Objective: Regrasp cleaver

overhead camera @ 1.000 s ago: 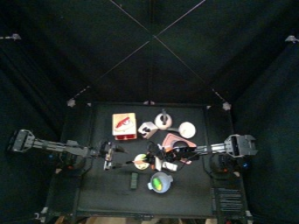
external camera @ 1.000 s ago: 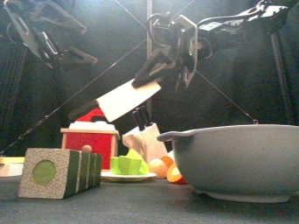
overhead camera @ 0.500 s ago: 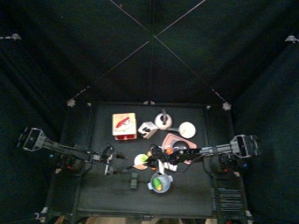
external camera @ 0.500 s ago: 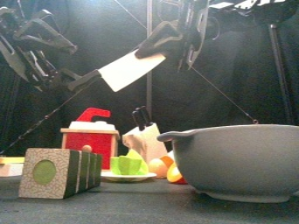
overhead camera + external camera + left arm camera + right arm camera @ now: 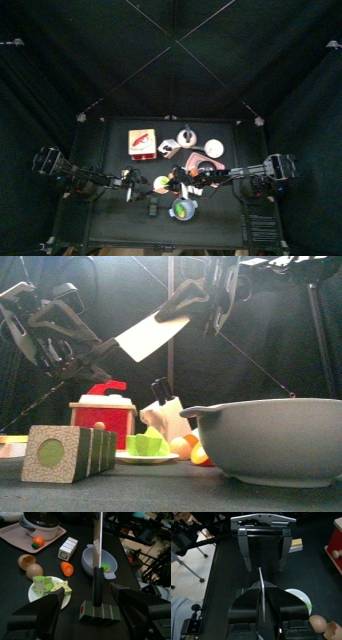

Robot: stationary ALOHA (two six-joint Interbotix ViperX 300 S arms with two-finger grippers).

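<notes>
While the right gripper [image 5: 211,301] holds the cleaver [image 5: 150,334] by its blade high above the grey bowl [image 5: 267,438], the left gripper [image 5: 47,331] waits around the handle, jaws wide, and a misjudged approach could knock the cleaver loose.

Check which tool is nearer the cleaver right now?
Right. The right tool is shut on the cleaver, holding its blade up in the air. The left tool is open around the handle, not touching.

Left end effector [image 5: 91,619] agape, right [image 5: 261,619] clamped.
</notes>
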